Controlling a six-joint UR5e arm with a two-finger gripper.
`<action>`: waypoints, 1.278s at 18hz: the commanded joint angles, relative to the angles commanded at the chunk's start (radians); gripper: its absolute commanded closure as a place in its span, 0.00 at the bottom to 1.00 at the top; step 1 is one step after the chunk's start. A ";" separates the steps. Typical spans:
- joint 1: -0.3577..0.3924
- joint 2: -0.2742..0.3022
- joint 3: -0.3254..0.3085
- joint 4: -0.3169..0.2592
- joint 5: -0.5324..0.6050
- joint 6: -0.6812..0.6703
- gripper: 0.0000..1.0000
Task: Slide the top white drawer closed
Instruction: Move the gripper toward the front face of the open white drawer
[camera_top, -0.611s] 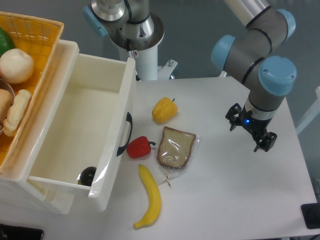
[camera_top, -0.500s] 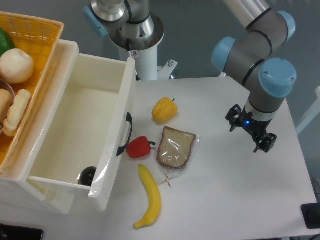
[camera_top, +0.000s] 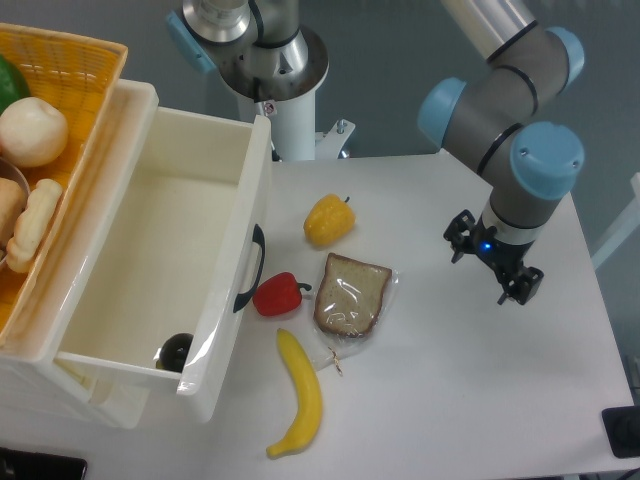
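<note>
Still wide open top white drawer (camera_top: 150, 250), no legible writing, claw (camera_top: 485, 262) well apart

top white drawer (camera_top: 160, 260) pulled open, tool (camera_top: 493, 262) well apart over table (camera_top: 480, 400)

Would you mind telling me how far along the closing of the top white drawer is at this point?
Nothing looks done: the top white drawer stands pulled far out, its black handle beside the red pepper. In hand: the gripper hangs over the table's right side, holding nothing, well clear of the drawer. Left: reach the drawer front and push it fully in.
</note>
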 joint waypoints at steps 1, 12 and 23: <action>0.000 0.002 -0.011 0.000 0.002 -0.024 0.00; -0.012 0.028 -0.084 0.006 -0.061 -0.251 0.29; -0.087 0.106 -0.104 -0.104 -0.309 -0.508 0.91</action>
